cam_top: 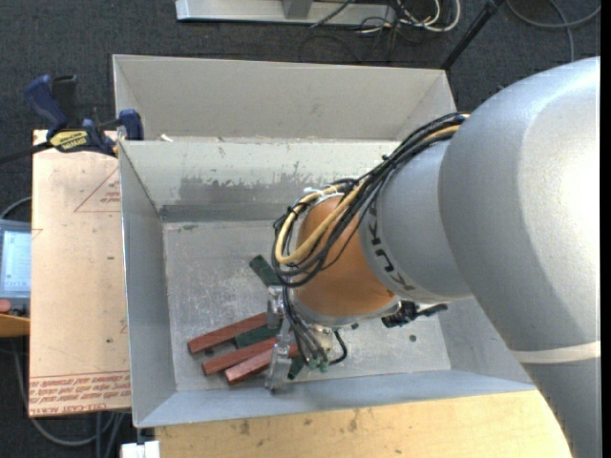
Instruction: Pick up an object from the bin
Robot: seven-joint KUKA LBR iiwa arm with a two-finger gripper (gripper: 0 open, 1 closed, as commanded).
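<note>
At the front of the bin (143, 275), left of centre, the gripper (283, 356) sits low against the right-hand ends of the red bars (239, 359), which lie side by side on the floor with a green bar (250, 329) just beside the uppermost one; the orange cover (329, 265) and cables (296, 246) hide the claw's tip, so I cannot tell whether it is open or closed, nor whether any bar is in it. To do the pick well, I judge it should settle on one bar only, square across its narrow width; the bars touch, so a skewed closing might catch two or push them toward the front wall; lift straight up.
</note>
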